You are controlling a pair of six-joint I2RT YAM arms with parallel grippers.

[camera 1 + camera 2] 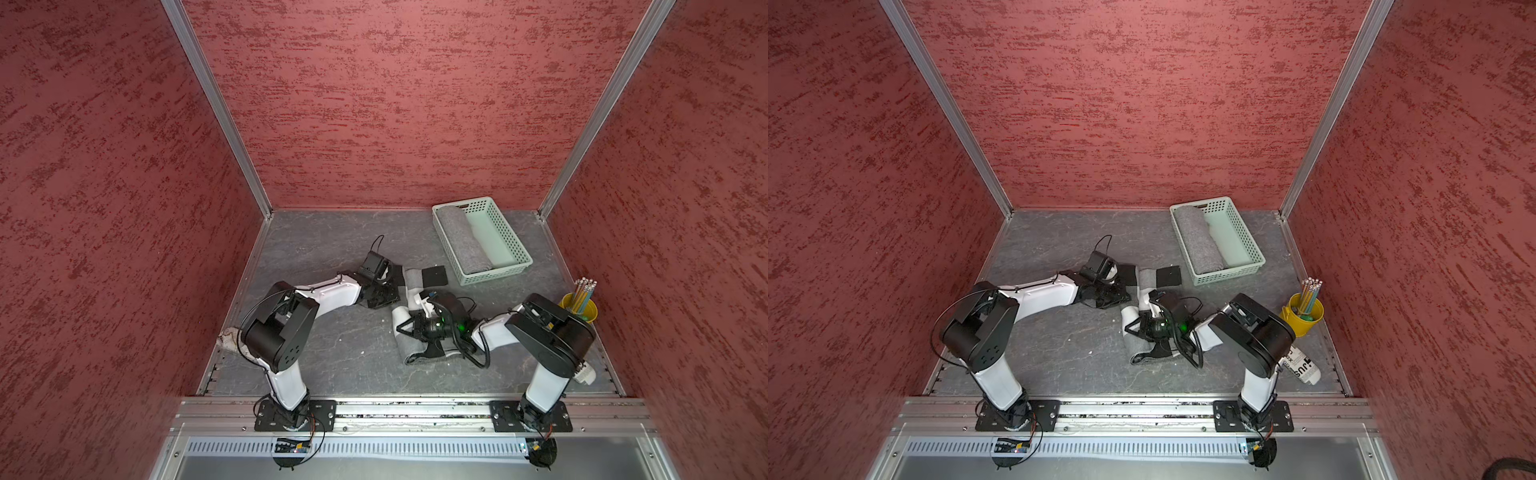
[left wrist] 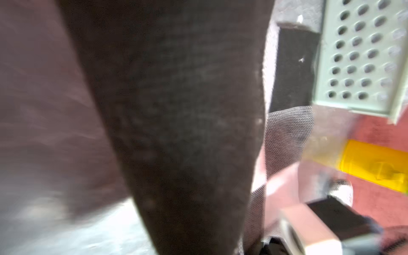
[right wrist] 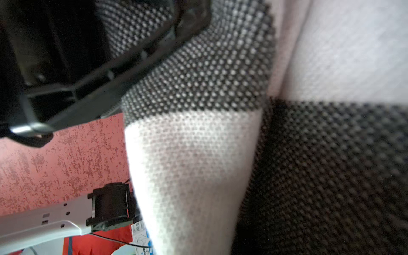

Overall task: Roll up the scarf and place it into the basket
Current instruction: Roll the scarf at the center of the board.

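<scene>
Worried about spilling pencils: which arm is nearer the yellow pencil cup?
Right. The right arm's elbow sits just beside the yellow pencil cup; the left arm is across the table.

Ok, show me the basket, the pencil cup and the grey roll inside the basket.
basket (image 1: 494,271), in a top view, near perforated wall.
pencil cup (image 1: 1304,326), in a top view, yellow outer wall.
grey roll (image 1: 463,239), in a top view, middle of its length.
</scene>
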